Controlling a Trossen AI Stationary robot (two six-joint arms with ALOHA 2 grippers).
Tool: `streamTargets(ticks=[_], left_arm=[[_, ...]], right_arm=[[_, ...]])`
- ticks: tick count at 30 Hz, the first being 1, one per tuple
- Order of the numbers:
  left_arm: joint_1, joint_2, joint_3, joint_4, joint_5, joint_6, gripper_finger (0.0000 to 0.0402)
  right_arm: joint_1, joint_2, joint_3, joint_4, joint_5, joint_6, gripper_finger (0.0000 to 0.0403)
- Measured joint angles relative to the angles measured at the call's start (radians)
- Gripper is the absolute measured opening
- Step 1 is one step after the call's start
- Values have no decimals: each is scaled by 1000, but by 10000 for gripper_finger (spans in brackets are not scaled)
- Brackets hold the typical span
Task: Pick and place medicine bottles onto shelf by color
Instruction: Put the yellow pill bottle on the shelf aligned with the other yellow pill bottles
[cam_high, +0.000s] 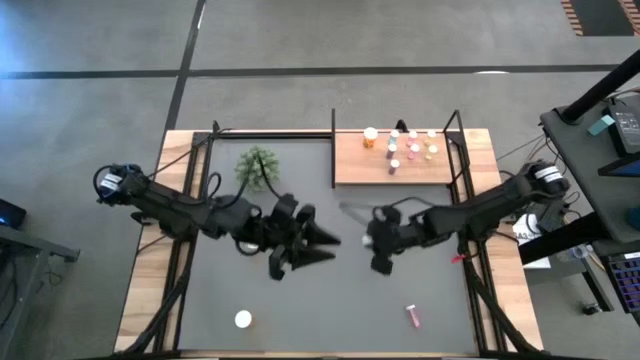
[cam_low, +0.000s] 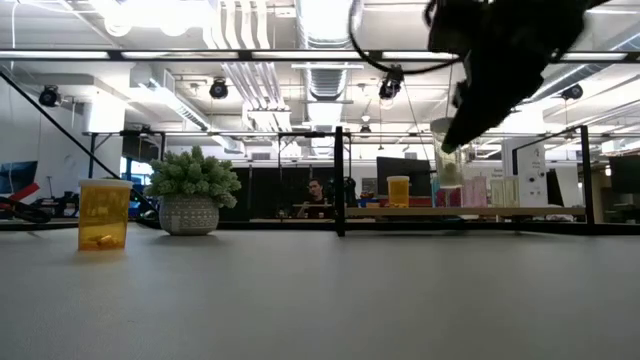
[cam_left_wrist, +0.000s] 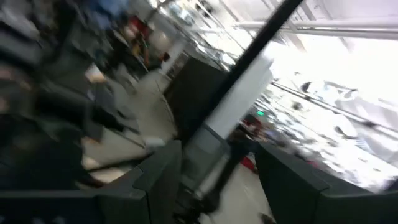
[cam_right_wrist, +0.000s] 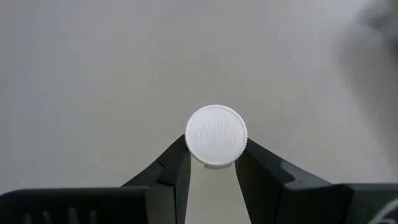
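One light, rigid, slippery bottle (cam_right_wrist: 216, 137) is clamped below its white cap by the right gripper (cam_right_wrist: 211, 163).

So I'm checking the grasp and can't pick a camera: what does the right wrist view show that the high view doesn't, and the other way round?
Only the right wrist view shows the grip itself: a white ribbed cap pinched between two dark fingers, seen end-on over the grey tabletop.

Only the high view shows the layout: the shelf with bottles, the left pincer at mid-table, a pink vial and a white-capped bottle near the front edge.

Both show the right pincer above bare tabletop.
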Motion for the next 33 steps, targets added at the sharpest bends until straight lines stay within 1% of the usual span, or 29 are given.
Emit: streamTargets(ticks=[1, 3, 7, 9, 12, 16, 20, 25, 33], left_arm=[[20, -3, 0, 1, 0, 32, 190], [64, -12, 0, 0, -1, 106, 190], [178, -43, 0, -2, -2, 243, 190], [245, -66, 0, 0, 5, 283, 190], [337, -96, 0, 3, 13, 323, 190], [447, -122, 0, -2, 36, 322, 190], [531, -132, -1, -10, 43, 324, 190], [611, -134, -26, -10, 47, 328, 190], [697, -141, -81, -10, 47, 327, 190]], right_arm=[[-11, -25, -15, -18, 39, 68, 105], [-42, -61, -33, -109, 103, 207, 105], [-115, -110, -34, -344, 139, 486, 105], [-137, -132, -35, -431, 171, 590, 105], [-162, -161, -35, -500, 261, 709, 105], [-212, -197, -35, -541, 296, 818, 105], [-284, -203, -35, -616, 335, 916, 105], [-376, -191, -35, -702, 356, 1015, 105], [-486, -190, -39, -756, 437, 1074, 105]])
